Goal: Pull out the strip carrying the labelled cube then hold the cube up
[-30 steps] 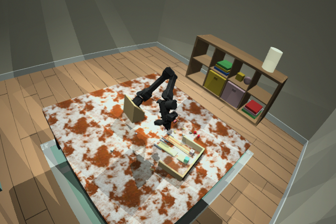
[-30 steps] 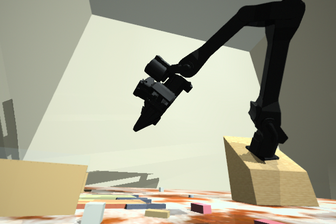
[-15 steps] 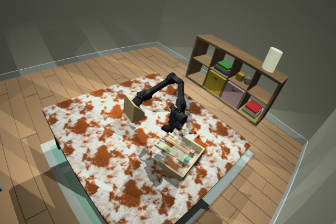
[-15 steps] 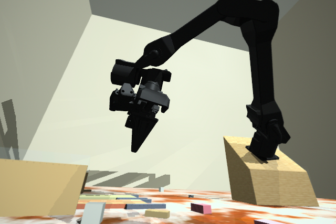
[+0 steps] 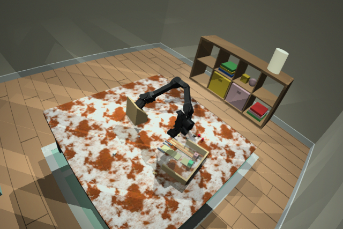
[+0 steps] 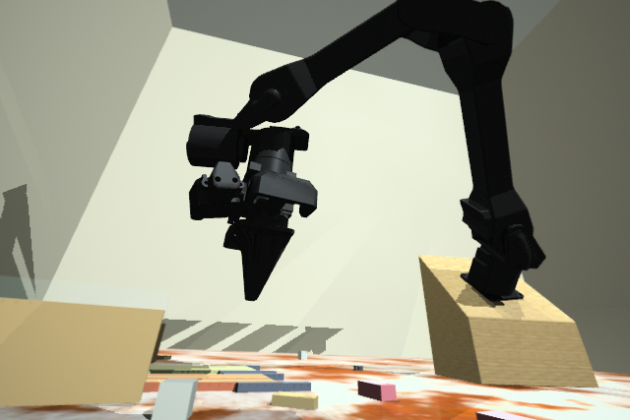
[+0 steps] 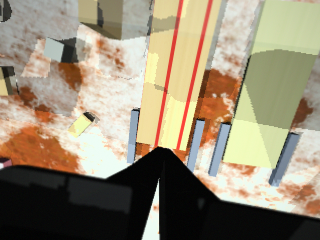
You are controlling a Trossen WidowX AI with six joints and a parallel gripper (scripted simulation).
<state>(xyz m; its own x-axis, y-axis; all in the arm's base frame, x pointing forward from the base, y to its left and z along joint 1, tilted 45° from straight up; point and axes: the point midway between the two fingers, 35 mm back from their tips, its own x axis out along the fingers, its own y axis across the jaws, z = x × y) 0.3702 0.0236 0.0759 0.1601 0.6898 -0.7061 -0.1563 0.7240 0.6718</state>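
Note:
A pale yellow strip with red lines [image 5: 181, 148] [image 7: 169, 107] runs in one piece into the open-fronted box [image 5: 174, 175] [image 6: 71, 349]. The pink labelled cube [image 5: 196, 154] is at its far end. A pale green strip [image 5: 174, 153] [image 7: 280, 85] lies beside it; a gap parts it from a short green piece [image 5: 185, 161] by the green cube [image 5: 190, 163]. My gripper [image 6: 250, 298] [image 7: 162, 154] is shut and empty, pointing down above the table near the yellow strip's front end. Both cubes are out of the wrist view.
Blue-grey rails [image 6: 272, 387] [image 7: 196, 145] flank the strips' front ends. Loose blocks lie around: a yellow one [image 6: 294, 399] [image 7: 81, 125], a pink one [image 6: 376, 390] and a pale grey one [image 6: 175, 397]. Red pieces [image 5: 202, 139] lie outside the box's side wall.

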